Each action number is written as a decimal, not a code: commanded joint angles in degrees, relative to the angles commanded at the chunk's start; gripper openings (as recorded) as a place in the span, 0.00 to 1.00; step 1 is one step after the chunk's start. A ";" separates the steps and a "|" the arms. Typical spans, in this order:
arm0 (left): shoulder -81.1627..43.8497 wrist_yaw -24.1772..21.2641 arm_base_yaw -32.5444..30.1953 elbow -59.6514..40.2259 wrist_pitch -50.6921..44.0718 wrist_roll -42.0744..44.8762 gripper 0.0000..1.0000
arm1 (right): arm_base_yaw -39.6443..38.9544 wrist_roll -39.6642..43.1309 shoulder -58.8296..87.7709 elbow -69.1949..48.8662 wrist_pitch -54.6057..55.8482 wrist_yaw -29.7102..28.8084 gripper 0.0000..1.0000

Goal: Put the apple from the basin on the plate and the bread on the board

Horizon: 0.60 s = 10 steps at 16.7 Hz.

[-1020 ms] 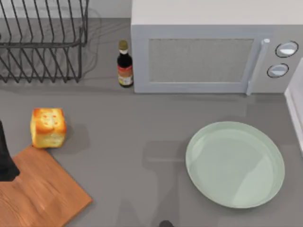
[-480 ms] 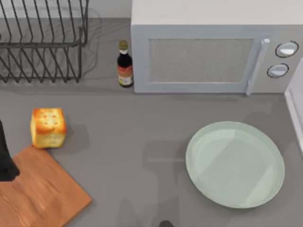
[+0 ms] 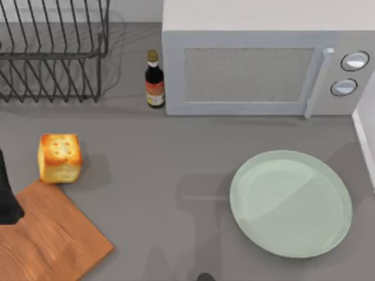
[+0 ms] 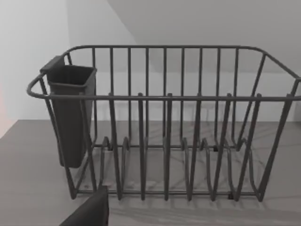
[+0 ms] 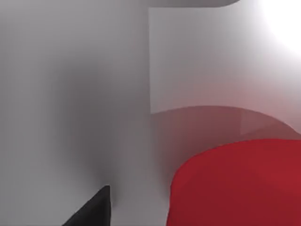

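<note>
At table's left edge: left arm [image 3: 7,202] over board [image 3: 53,240] corner | bread [image 3: 59,158] just beside board (off it) | gripper states: cannot tell

A plain grey counter [image 3: 176,175] runs back to a pale wall. A light grey microwave [image 3: 263,64] stands at the rear, with two round knobs at its right side. A dark wire dish rack [image 3: 53,52] sits at the rear left, a dark sauce bottle [image 3: 154,79] just beside the microwave.
</note>
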State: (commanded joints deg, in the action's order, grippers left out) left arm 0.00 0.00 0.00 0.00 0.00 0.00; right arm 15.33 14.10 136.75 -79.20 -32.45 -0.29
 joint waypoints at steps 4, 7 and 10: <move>0.00 0.00 0.00 0.00 0.00 0.00 1.00 | 0.00 0.00 0.06 0.05 0.10 0.00 1.00; 0.00 0.00 0.00 0.00 0.00 0.00 1.00 | 0.00 0.00 0.06 0.05 0.10 0.00 0.77; 0.00 0.00 0.00 0.00 0.00 0.00 1.00 | 0.00 0.00 0.06 0.05 0.10 0.00 0.55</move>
State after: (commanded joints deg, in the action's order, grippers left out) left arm 0.00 0.00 0.00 0.00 0.00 0.00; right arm 15.33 14.09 136.81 -79.16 -32.35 -0.29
